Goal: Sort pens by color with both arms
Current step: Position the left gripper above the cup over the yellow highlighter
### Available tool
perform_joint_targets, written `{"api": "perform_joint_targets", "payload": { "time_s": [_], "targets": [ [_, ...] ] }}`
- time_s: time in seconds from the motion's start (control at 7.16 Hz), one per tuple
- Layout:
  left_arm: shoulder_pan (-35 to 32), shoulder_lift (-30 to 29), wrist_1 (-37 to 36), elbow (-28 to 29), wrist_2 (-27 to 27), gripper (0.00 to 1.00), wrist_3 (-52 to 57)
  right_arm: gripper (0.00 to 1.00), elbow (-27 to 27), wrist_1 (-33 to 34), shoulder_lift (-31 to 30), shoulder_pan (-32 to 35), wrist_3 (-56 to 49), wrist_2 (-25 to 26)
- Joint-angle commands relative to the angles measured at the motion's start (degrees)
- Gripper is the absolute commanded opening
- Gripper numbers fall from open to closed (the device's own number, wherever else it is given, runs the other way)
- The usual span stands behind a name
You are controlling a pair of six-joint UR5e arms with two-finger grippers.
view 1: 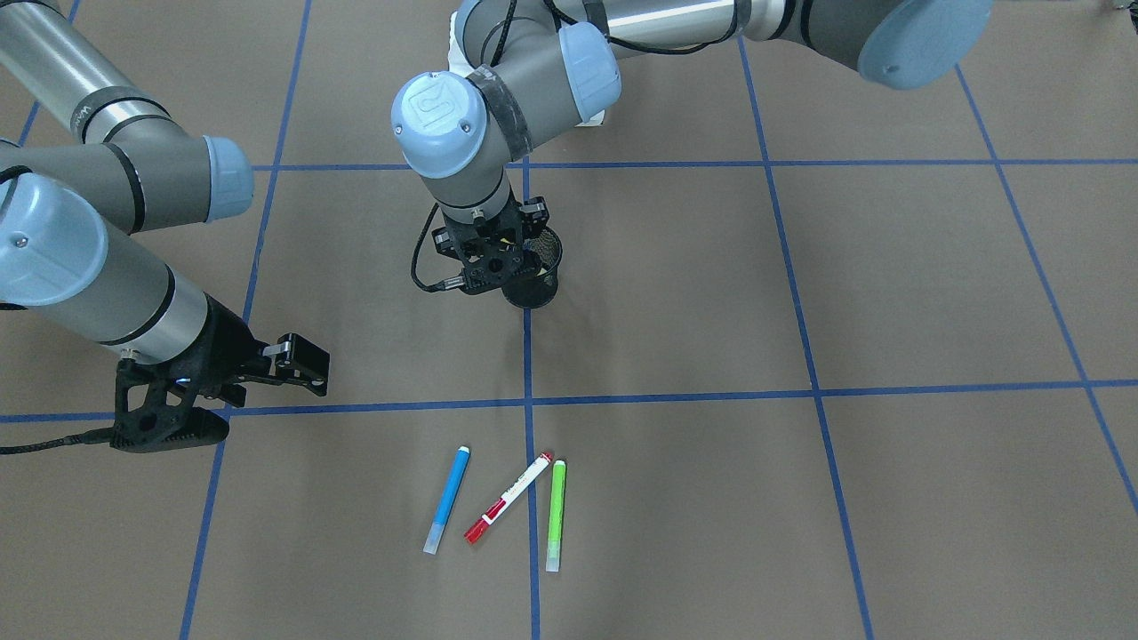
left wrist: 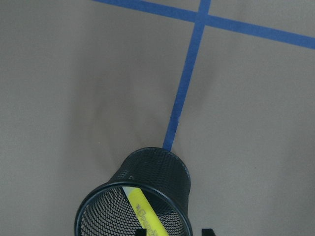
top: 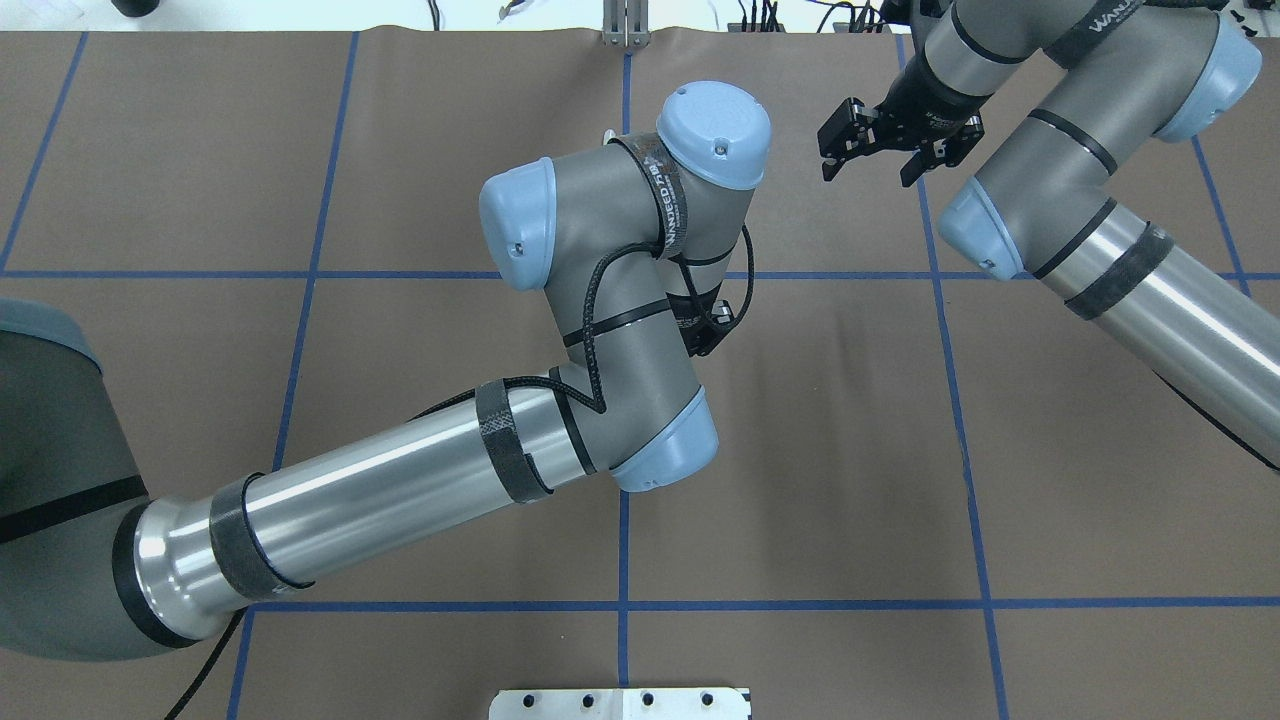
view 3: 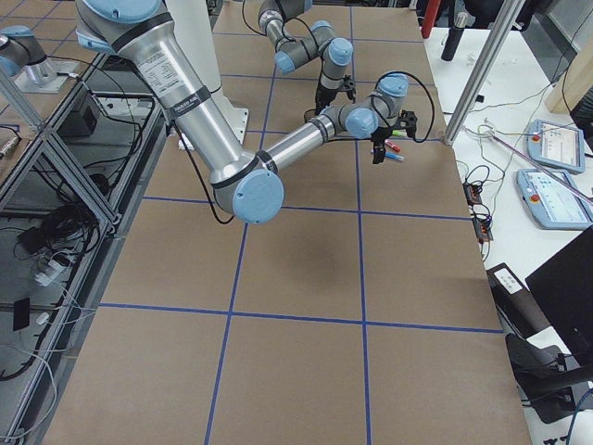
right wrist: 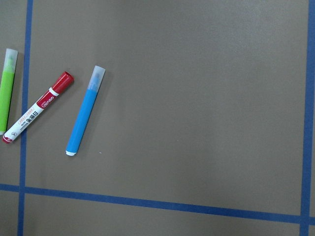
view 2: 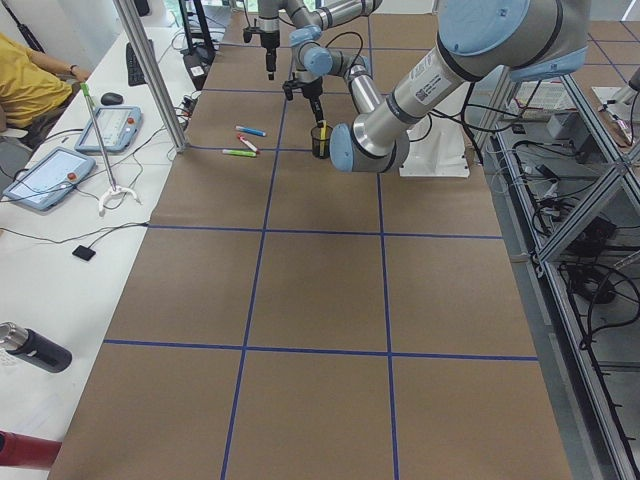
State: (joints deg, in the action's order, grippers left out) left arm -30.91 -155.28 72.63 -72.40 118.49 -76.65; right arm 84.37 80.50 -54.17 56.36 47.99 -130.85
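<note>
Likely finishing dropping the yellow pen (left wrist: 147, 214) into the mesh cup (left wrist: 162, 167), holding left tool (left wrist: 174, 230) parted above it. Next, probably sending the parted right tool (top: 870, 172) to the blue pen (view 1: 447, 500), well apart from the cup.

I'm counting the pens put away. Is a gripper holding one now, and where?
Nothing looks held. The yellow pen leans in the cup, with the left gripper open above it. The right gripper is open and empty.
</note>
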Motion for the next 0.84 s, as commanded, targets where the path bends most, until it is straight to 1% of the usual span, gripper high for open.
{"api": "perform_joint_targets", "payload": {
  "time_s": [0.0, 0.28, 0.7],
  "targets": [
    [0.5, 0.0, -0.6, 0.0, 0.0, 0.48, 0.0, 0.99, 0.0, 0.0, -0.1, 0.0, 0.0, 0.2],
    [0.6, -0.1, -1.4, -0.2, 0.0, 0.41, 0.0, 0.99, 0.0, 0.0, -0.1, -0.2, 0.0, 0.2],
    [0.6, -0.1, -1.4, -0.4, 0.0, 0.21, 0.0, 0.99, 0.0, 0.0, 0.0, -0.2, 0.0, 0.2]
  ]
}}
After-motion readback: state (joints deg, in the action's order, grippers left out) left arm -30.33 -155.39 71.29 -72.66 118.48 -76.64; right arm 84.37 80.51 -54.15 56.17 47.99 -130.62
